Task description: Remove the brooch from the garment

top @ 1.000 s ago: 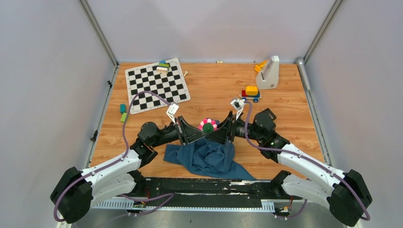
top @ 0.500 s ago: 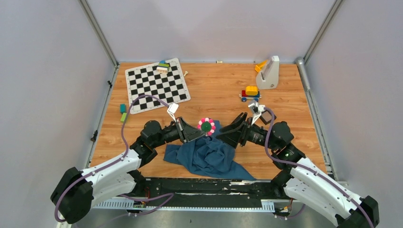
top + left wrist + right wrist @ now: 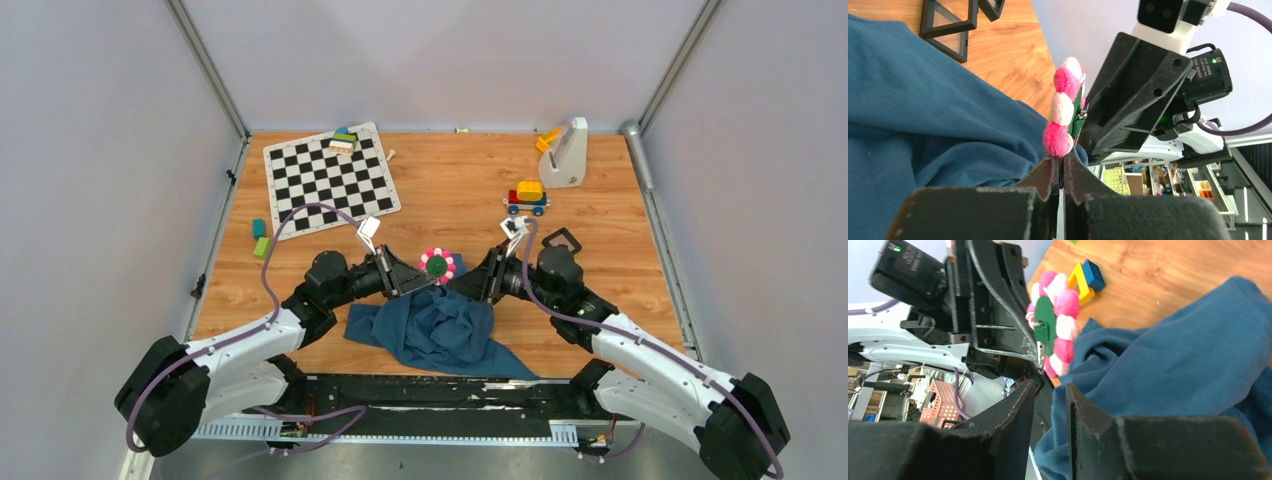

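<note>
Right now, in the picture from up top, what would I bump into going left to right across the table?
small blocks → chessboard → brooch → toy car → white stand

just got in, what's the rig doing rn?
Left tool is shut on the lower edge of the pink-and-white brooch, holding it upright at the far edge of the teal garment. Right tool sits close beside it at the cloth edge, jaws nearly together; can't tell whether it's pinching fabric. Can't tell either whether the brooch is free of the garment.
</note>
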You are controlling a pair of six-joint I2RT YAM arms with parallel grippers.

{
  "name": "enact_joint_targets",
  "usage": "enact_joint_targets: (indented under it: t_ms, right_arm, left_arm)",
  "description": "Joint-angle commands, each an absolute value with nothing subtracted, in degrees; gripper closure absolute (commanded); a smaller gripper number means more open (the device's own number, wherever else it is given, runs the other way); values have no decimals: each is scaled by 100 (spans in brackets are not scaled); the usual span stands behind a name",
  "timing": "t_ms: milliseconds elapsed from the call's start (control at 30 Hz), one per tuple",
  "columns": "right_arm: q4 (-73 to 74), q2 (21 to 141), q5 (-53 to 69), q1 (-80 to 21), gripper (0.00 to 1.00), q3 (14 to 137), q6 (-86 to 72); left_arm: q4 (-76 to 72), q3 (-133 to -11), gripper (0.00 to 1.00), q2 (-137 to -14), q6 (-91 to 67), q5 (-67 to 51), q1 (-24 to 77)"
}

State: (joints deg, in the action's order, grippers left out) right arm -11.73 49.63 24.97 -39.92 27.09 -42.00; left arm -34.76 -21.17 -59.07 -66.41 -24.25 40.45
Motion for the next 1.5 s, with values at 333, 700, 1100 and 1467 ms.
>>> enact_joint_targets:
  t_ms: [333, 700, 1100, 1467]
  right_arm:
    - [-1133, 5507, 1960, -4332, 76, 3233, -4182]
    - [-1025, 5811, 1835, -4351, 83, 3458, -4096]
    - [-924, 6044, 1731, -4359, 95, 3595, -4022]
    - [-741, 6108, 1615, -4359, 95, 3741, -3825]
  left_arm:
    - [-3798, -2180, 100, -6153, -6460, -2251, 4025]
    - [-3833, -2149, 100, -6227, -6348, -2254, 4034]
    - [-3325, -2314, 100, -6280, -5948, -2227, 4178]
    - [-2865, -2485, 100, -6254, -5714, -2211, 4236]
